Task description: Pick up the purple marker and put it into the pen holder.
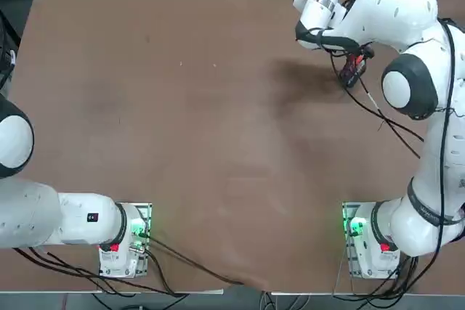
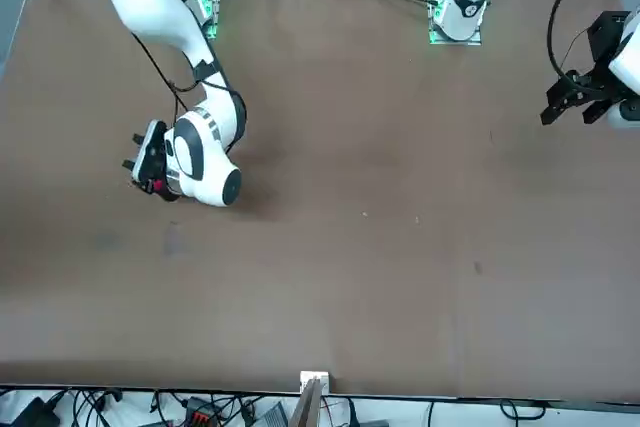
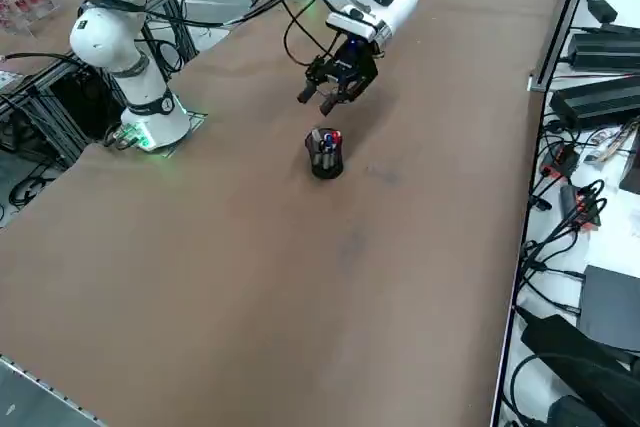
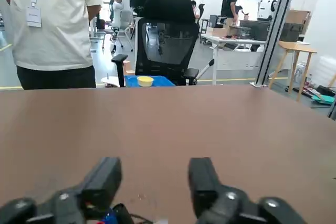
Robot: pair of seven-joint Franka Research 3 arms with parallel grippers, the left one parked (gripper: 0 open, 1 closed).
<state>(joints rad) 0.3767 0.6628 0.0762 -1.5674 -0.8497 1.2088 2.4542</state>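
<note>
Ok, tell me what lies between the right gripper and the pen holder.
Nothing: in the right side view, only bare table separates the open right gripper from the pen holder.

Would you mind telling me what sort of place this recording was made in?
Most likely a robotics lab or shared workshop: a wide brown table carries the white arm's right gripper, open, above a small black pen holder, with a black office chair and desks behind.

Table [image 1: 189, 143]: brown surface, bare across its middle.
Right arm [image 1: 407, 85]: white, reaching over the table's far right part.
Pen holder [image 1: 354, 69]: dark, red inside, partly under the right arm.
</note>
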